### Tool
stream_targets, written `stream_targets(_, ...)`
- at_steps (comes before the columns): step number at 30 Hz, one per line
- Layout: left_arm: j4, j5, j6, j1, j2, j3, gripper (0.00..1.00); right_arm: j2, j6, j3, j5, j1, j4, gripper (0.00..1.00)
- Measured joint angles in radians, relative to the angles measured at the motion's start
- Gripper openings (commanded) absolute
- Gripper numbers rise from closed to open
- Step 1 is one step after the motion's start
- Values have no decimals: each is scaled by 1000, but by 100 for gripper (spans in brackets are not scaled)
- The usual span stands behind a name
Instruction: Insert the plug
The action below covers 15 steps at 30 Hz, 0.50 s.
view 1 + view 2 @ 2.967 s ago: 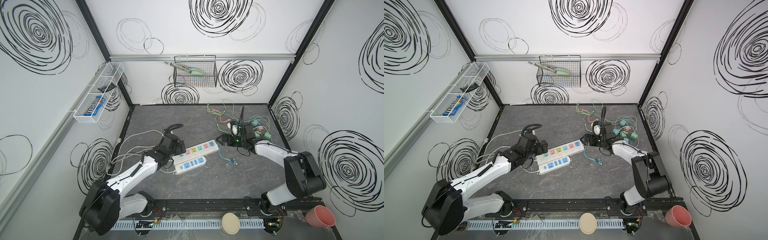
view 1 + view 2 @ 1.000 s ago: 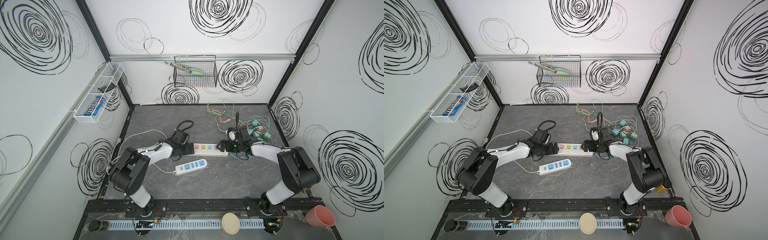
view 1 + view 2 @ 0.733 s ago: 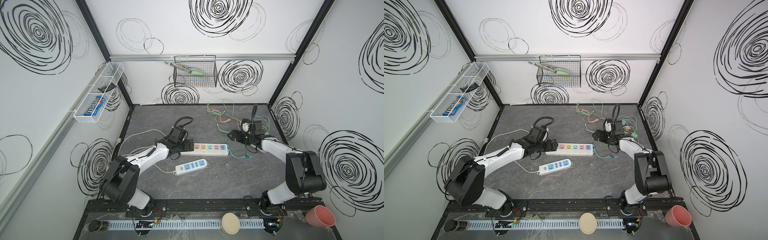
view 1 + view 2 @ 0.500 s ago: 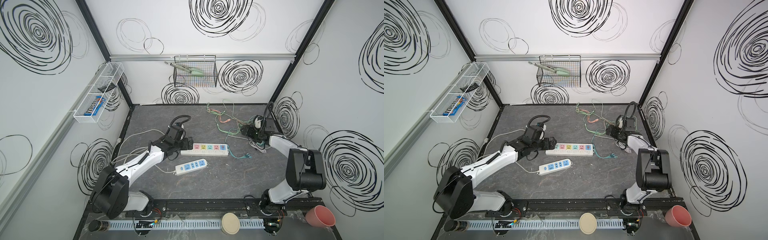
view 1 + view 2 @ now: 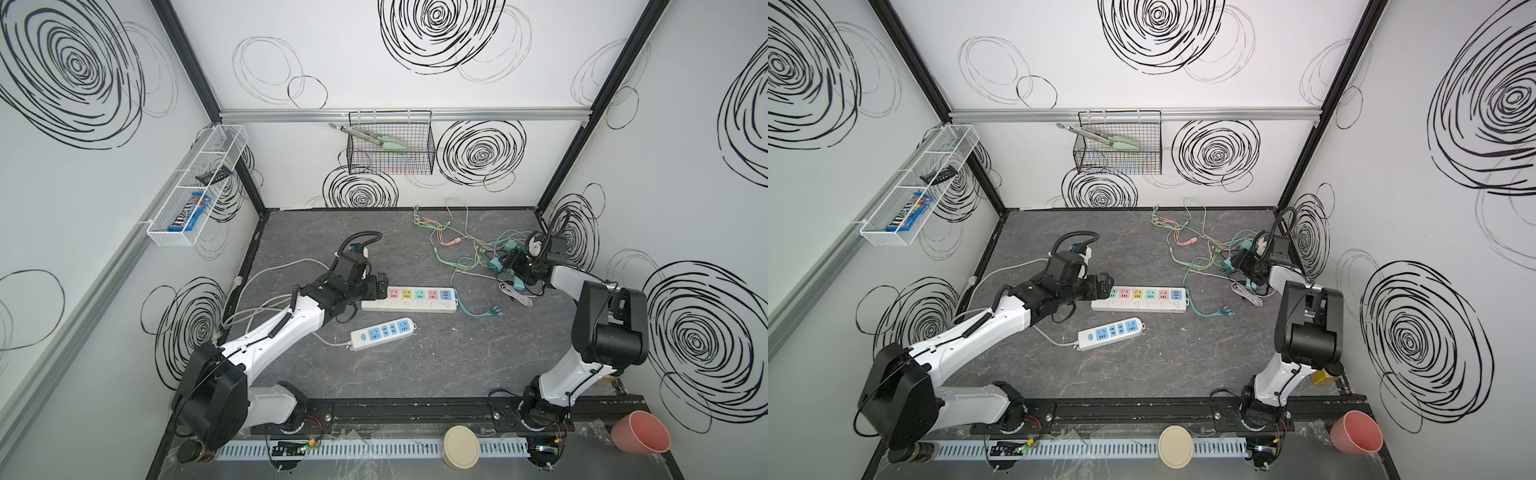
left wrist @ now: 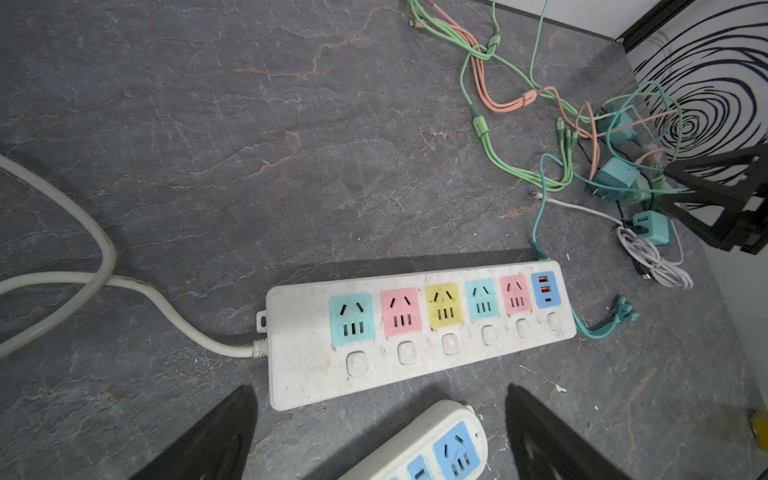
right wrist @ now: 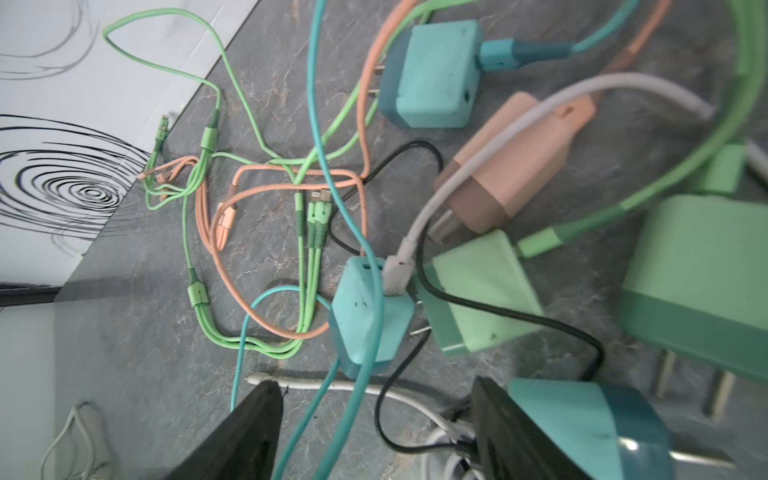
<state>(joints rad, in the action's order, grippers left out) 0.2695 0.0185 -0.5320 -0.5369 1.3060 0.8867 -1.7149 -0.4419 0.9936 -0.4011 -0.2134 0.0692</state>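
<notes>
Hovering my right claw (image 7: 376,384) over the tangle of coloured charger cables (image 5: 469,253) at the far right, I am holding its jaws apart and gripping nothing, since the small teal cube plug (image 7: 370,316) I judge I want is lying just ahead of them. My left claw (image 5: 380,286) is waiting wide open above the left end of the long white power strip with pastel sockets (image 5: 409,300), probably to steady it. A second ago my right claw was at that strip's right end; now it is working well apart from it.

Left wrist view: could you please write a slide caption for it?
Open left end effector near the pastel-socket power strip, every socket empty.
</notes>
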Motion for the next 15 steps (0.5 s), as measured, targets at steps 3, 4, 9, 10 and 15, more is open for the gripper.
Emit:
stream_targets(3,0,5,-1,-1,3,0,96,-23,0,24,-40,13,-2,50)
stream_targets(4,0,6,-2,-2,4,0,96,-29,3,31,-48,19,-2,42)
stream_targets(9,2,16,-3,-13,6,0,96,-28,17,42,-41,58,2,8)
stream_targets(10,2,18,-3,-13,6,0,96,-23,25,44,-32,68,6,6)
stream_targets(15,2,30,-3,-13,6,-1,96,28,81,124,22,162,55,0)
